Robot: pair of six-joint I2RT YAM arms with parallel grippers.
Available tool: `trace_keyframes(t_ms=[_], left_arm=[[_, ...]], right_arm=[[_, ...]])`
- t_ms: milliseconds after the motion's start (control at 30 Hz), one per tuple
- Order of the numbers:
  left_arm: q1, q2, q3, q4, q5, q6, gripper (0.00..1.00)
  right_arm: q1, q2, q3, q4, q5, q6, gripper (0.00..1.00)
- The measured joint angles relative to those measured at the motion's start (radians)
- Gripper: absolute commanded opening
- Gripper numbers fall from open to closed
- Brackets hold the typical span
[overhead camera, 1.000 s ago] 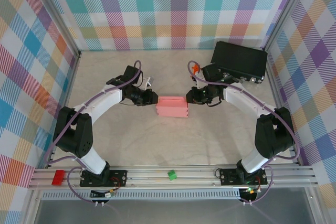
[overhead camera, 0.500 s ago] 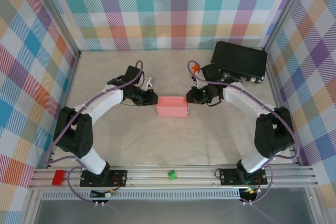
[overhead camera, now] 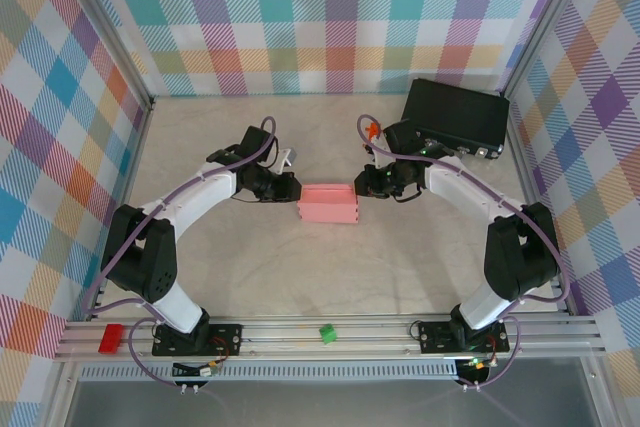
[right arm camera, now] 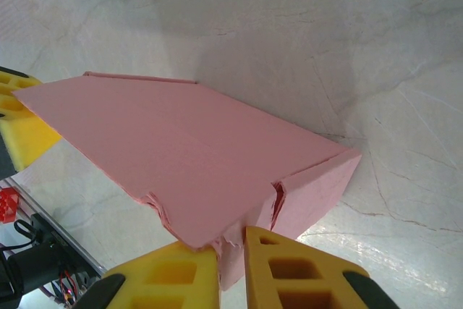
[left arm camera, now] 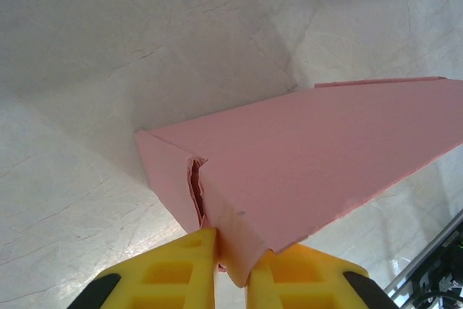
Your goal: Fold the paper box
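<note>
Seen from above, the paper box (overhead camera: 328, 205) lies folded on the worktop (overhead camera: 300, 287) mid-scene, nearer than and left of the black hard case (overhead camera: 455, 115). The left fingers (overhead camera: 292, 190) meet its left end and the right fingers (overhead camera: 362, 187) its right end, probably to brace it while the end flaps are tucked home. In the left wrist view, the left fingers (left arm camera: 206, 251) are clamped on the box's end corner, card pinched between them. In the right wrist view, the right fingers (right arm camera: 257, 251) likewise pinch the opposite end's edge, beside a slightly gaping flap seam.
</note>
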Motion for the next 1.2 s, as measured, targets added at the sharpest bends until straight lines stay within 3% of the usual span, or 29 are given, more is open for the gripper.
trace_keyframes(t_ms=[1200], left_arm=[[-0.035,0.000,0.009,-0.032,-0.068,0.042,0.17]], right_arm=[[0.011,0.030,0.012,-0.047,0.027,-0.038,0.12]])
